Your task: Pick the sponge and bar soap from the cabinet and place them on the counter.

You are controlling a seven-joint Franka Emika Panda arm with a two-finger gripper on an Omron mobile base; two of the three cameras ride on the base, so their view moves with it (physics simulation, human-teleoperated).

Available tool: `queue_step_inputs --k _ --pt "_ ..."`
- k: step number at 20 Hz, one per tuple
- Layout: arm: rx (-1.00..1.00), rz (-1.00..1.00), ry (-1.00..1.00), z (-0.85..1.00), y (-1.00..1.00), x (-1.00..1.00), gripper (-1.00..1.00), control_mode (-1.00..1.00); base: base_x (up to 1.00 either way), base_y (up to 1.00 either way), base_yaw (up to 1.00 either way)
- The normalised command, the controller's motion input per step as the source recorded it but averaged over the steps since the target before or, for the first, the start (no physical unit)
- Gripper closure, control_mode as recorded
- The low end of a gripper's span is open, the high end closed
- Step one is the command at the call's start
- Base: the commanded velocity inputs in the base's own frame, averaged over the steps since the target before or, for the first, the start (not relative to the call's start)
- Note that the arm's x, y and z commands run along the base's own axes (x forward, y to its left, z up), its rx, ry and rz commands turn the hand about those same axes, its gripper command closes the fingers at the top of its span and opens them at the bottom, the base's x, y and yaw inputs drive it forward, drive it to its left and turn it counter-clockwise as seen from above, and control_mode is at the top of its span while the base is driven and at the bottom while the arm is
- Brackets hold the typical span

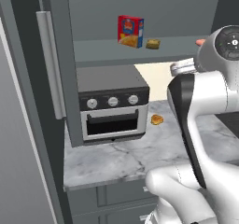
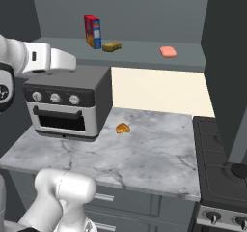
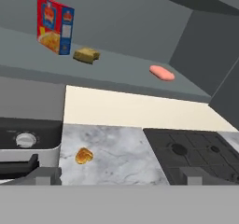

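On the cabinet (image 2: pixel 226 57) shelf in your hand view, reading left to right: the red and yellow box (image 3: pixel 55 25) stands upright, the sponge (image 3: pixel 86 55) lies just beside its right foot, and the bar soap (image 3: pixel 162 73) rests well apart, farther right along the same shelf. Both targets sit above and ahead of your gripper (image 3: pixel 119 174), whose dark fingers (image 3: pixel 32 164) rise at the bottom of the frame, spread wide with nothing between them. The sponge lies up and left of the gripper's centre line; the soap lies up and slightly right, its long axis running along the shelf edge. Below the shelf, the counter (image 2: pixel 154 153) stretches bare marble between the toaster oven (image 2: pixel 65 100) on the left and the stove (image 3: pixel 196 153) on the right, with an orange-yellow lump (image 3: pixel 83 156) near the oven. Judged from here, your reach must climb and go forward; neither item has yet left the shelf.
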Motion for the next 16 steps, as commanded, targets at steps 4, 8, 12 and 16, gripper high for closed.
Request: queue_step_inputs --k 4,8,12,16 --pt "0.1 -0.02 0.0 0.01 -0.08 0.22 -1.0 -1.0 0.0 0.0 0.0" --pt "0.08 -0.02 -0.02 0.03 -0.02 0.29 -1.0 -1.0 0.0 0.0 0.0" --pt "0.08 -0.02 -0.04 0.02 0.0 0.28 -1.0 -1.0 0.0 0.0 0.0" --pt "0.08 0.0 -0.05 0.02 0.0 0.24 -1.0 -1.0 0.0 0.0 0.0"
